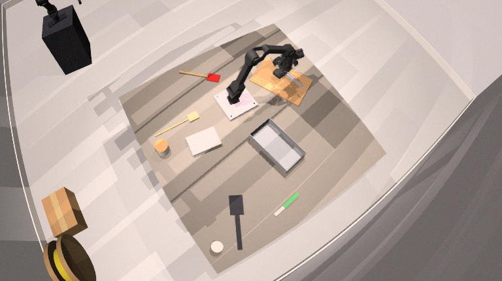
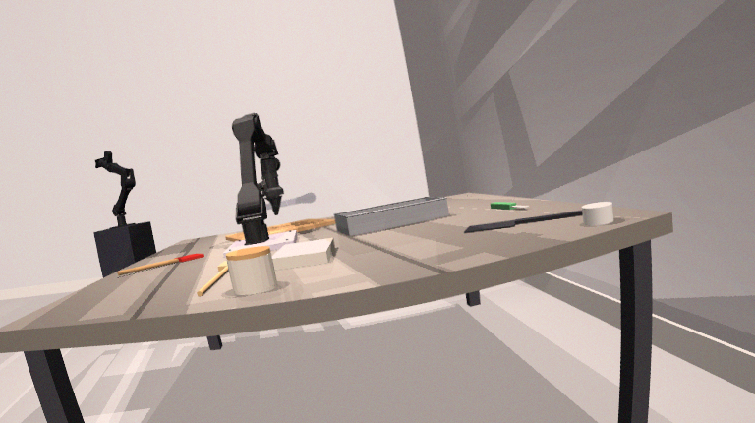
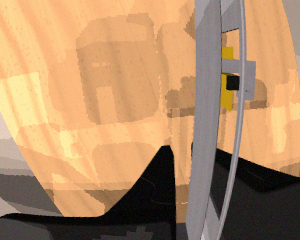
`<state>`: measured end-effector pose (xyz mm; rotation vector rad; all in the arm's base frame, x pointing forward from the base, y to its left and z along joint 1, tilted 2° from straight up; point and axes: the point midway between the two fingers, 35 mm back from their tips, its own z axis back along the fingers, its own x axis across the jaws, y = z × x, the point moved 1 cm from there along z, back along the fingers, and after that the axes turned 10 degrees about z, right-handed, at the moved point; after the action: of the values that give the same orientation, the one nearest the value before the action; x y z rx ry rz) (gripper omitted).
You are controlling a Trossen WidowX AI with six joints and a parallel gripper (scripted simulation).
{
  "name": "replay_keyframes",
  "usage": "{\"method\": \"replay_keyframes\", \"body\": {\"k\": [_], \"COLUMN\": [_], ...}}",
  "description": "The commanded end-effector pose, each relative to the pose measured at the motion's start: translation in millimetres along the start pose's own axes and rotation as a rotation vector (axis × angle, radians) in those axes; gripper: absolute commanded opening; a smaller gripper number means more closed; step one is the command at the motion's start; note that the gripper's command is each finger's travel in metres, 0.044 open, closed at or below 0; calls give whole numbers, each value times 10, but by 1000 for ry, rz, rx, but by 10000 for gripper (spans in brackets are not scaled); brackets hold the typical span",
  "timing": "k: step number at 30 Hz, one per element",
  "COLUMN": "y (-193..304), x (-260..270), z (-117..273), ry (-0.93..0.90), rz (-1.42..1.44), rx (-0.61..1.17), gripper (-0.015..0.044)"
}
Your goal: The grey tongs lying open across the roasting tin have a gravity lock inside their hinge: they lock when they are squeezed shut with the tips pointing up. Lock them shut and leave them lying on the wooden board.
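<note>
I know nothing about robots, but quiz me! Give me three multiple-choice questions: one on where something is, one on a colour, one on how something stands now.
1. Where is the small white tub?
A. In the roasting tin
B. Beside the dark spatula
C. On the wooden board

2. What colour is the top of the cream jar?
A. Orange
B. Green
C. Blue

3. How is the claw?
A. Wide open
B. Shut on nothing
C. Shut on the grey tongs

1: B, the top view shows it by the handle's end.
2: A, the top and exterior views both show orange.
3: C, the wrist view shows the tongs between its fingers.
</note>
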<state>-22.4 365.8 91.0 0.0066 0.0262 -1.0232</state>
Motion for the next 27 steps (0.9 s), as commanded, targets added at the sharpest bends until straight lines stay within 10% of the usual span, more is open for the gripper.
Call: {"method": "replay_keyframes", "body": {"k": [1, 12, 27], "y": [-20, -27, -12], "x": [19, 31, 20], "z": [-86, -173, -148], "ry": [-4, -4, -2], "rz": [0, 0, 1], "rx": [-9, -9, -1], "gripper": [-150, -150, 244]}}
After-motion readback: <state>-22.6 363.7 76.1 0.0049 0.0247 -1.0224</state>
